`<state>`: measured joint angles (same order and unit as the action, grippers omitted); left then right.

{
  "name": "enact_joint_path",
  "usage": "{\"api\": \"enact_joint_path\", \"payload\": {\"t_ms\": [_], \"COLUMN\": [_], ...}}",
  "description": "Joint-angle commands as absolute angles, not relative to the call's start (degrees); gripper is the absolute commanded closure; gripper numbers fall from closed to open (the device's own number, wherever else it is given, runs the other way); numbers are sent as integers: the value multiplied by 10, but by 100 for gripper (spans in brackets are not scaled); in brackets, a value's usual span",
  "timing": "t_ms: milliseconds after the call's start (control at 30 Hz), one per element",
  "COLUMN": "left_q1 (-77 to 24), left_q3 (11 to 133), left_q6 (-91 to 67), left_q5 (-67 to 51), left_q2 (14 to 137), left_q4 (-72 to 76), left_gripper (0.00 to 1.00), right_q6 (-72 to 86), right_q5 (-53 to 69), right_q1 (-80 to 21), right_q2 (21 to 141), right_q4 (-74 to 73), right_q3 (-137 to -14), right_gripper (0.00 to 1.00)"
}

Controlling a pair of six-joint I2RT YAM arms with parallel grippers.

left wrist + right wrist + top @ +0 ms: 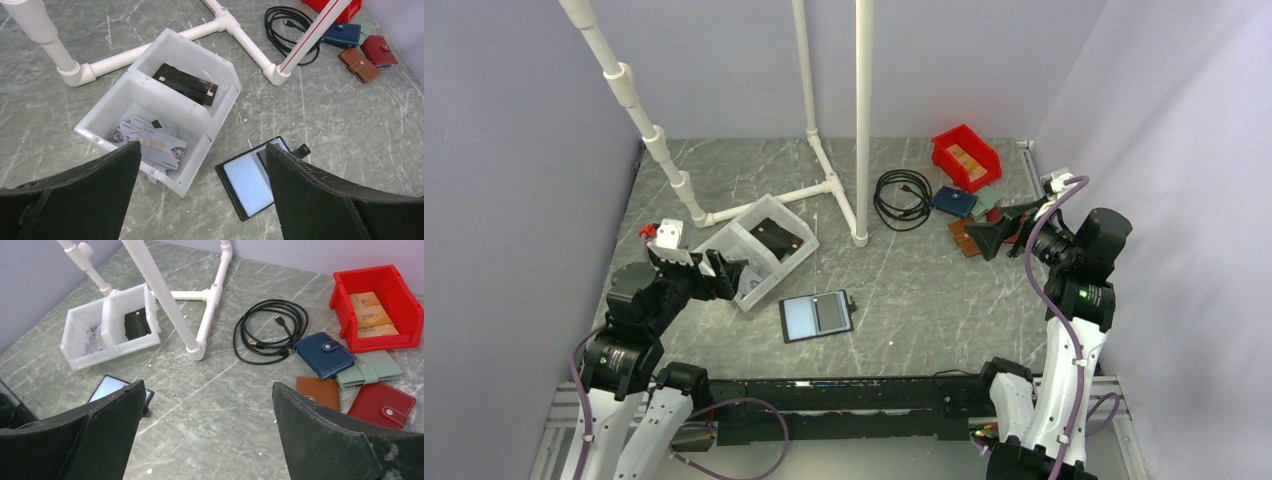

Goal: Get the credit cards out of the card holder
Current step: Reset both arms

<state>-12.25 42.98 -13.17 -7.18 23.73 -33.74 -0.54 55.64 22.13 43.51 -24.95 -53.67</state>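
**Both tools open and empty above an unfolded card holder**

The card holder (816,316) lies unfolded flat on the grey marbled bench (924,290), just in front of a white two-compartment bin (197,160). Its left panel is a pale blue-grey clear window and its right panel is darker grey. Whether credit cards sit in its pockets cannot be told from these views.

The left tool (202,150) hangs above the bin and the holder with its jaws spread wide, gripping nothing. The right tool (208,385) is well apart, near a cluster of small wallets (324,354), and is equally wide and empty.

The cards are likely light, thin, stiff and slick, and they bend only a little. A sensible hold is across an exposed short edge, drawing the card straight out along its pocket. The holder looks light enough to slide, so the other tool would probably need to pin it down.

The only readable writing is "VIP" on a silver card (162,149) in the bin's near compartment. The print on the gold cards (370,315) in a red bin (380,342) is too small to read.
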Motion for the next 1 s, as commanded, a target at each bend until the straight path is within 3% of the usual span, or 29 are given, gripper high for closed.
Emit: {"api": "enact_joint_path", "payload": {"t_ms": [0,967], "left_q1": [-124,-124], "left_q3": [432,430], "left_q6": [-124,-126], "left_q5": [-63,-65], "left_q2": [233,230], "left_q4": [-328,-330], "left_gripper": [0,1], "right_q6": [-30,-15], "right_q5": [592,635], "right_q1": [227,244], "right_q2": [427,441], "right_q4": [-254,-225], "right_q3": [-550,-525], "right_gripper": [0,0]}}
